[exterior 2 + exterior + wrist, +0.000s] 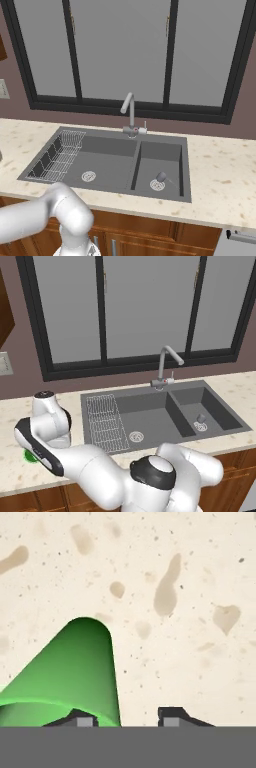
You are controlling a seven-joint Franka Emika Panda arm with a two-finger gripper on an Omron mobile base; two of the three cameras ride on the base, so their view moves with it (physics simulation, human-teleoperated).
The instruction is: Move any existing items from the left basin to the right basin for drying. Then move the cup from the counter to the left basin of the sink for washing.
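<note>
My arm folds low and swings far to my left, elbow bent over the counter [15,476] so that my hand hangs just above the green cup [70,672], a sliver of which peeks out under my forearm in the left base view [29,456]. In the hand view my gripper [125,718] has its two dark fingertips [172,716] apart, one tip over the cup's near wall and the other over bare stone beside it; they pinch nothing. The surface under me is beige speckled stone, over brown wooden cabinets [150,235], with a dark-framed window [120,55] behind the sink [90,398]. The cup stands on the counter, well left of the left basin [150,423] with its wire rack [105,423]. Its long axis runs along my line of sight, the wide rim toward me and the narrower base away. The small grey knob [201,418] sits in the right basin [220,411] beside the drain, under the curved faucet's [167,363] side.
</note>
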